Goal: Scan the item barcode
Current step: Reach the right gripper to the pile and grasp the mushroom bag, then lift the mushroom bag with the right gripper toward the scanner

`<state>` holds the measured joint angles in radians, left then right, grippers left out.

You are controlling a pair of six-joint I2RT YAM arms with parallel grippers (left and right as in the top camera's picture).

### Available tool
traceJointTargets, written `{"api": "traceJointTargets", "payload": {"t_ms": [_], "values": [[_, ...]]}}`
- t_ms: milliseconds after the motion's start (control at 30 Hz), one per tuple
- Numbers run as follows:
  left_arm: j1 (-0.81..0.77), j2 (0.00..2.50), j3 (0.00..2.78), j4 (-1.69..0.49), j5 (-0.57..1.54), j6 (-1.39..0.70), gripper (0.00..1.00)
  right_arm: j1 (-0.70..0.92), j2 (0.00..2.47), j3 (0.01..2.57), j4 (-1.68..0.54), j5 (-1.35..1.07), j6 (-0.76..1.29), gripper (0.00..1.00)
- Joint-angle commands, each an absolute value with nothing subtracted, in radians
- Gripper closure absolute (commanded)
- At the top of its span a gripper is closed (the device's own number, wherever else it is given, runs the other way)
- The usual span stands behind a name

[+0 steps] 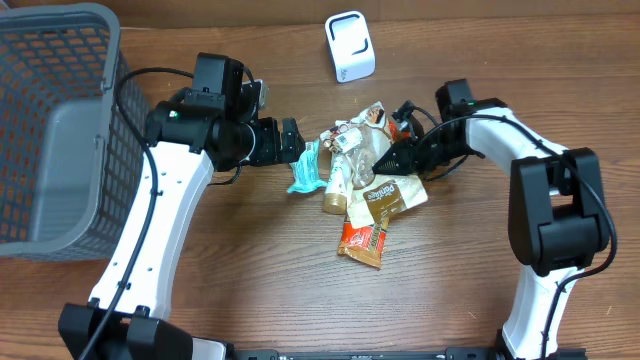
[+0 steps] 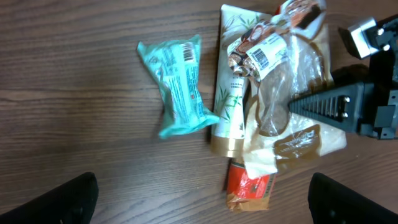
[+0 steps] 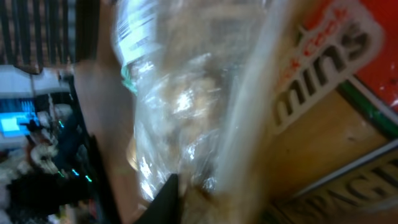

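**Right fingers pinched on the clear bag; left fingers spread above the pile**

My right gripper (image 1: pixel 388 160) reaches into the pile from its 3 o'clock side. Its fingers (image 2: pixel 311 102) are drawn together into one dark wedge, and the tip has caught the crinkled plastic of the clear bag (image 1: pixel 362 145). From my right wrist that plastic fills the middle of the view, running right down to my fingertip.

The clear bag lies on top of the pile in the middle of the table (image 1: pixel 450 300). Its white barcode label (image 2: pixel 264 53) faces up at the end away from my right fingers.

My left gripper (image 1: pixel 297 140) hangs at the pile's 9 o'clock, its fingers (image 2: pixel 68 199) spread wide and holding nothing.

Around the bag:
- A teal packet (image 2: pixel 177 84) lies at the pile's 9 o'clock edge, touching a cream tube (image 2: pixel 231 93).
- The tube lies partly under the bag.
- A brown packet (image 1: pixel 398 192) sits at 4 o'clock.
- A red packet (image 1: pixel 365 238) sticks out at 6 o'clock.

The white scanner (image 1: pixel 350 47) stands at 12 o'clock, apart from the pile. A grey basket (image 1: pixel 60 120) sits far out at 9 o'clock.
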<state>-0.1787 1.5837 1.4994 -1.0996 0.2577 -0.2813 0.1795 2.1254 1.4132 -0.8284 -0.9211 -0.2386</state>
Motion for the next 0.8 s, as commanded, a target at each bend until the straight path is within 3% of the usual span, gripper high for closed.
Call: {"api": "traceJointTargets", "payload": {"t_ms": [0, 333, 767], "values": [[-0.184, 1.616, 1.51, -1.099, 0.254, -0.262, 0.0, 0.192, 2.124, 1.427, -0.792, -0.884, -0.086, 0.96], [-0.184, 1.674, 1.51, -1.099, 0.252, -0.262, 0.0, 0.145, 2.068, 1.457, -0.863, -0.933, -0.083, 0.96], [-0.184, 1.679, 1.51, -1.099, 0.252, -0.262, 0.0, 0.134, 1.712, 1.474, -0.921, -0.921, -0.154, 0.96]]}}
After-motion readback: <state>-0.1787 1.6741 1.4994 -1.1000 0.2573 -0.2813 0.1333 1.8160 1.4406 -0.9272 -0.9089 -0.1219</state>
